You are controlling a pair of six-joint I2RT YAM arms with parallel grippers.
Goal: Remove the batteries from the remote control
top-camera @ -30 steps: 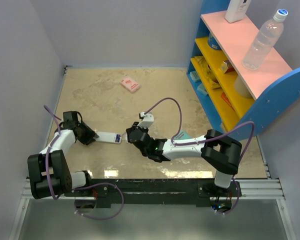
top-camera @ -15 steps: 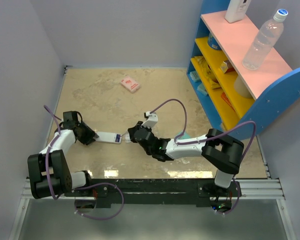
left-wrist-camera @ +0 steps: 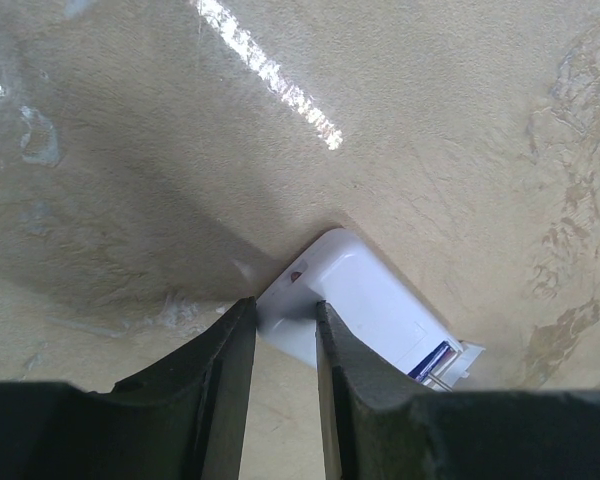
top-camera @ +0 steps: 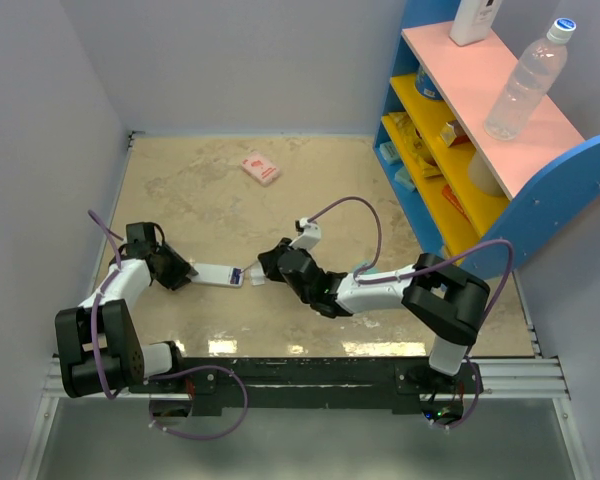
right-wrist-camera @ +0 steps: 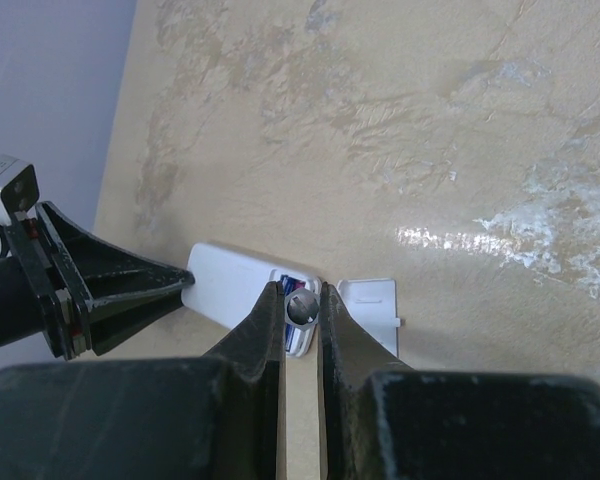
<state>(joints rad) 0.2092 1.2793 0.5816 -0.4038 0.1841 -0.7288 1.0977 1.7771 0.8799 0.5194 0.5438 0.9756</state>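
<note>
Low at remote (top-camera: 218, 274), batt (right-wrist-camera: 302, 310): arms outstretched

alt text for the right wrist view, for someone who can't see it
The right pincer is closed on a thin metal tool at the open end of the white remote control, which lies on a beige table. The left pincer grips the remote's far end, and the detached white cover lies beside the open end.

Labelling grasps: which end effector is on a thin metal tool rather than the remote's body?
The right end effector: its jaws pinch a thin metal tool at the remote control's open compartment. The left end effector only clamps the opposite, closed end.
</note>
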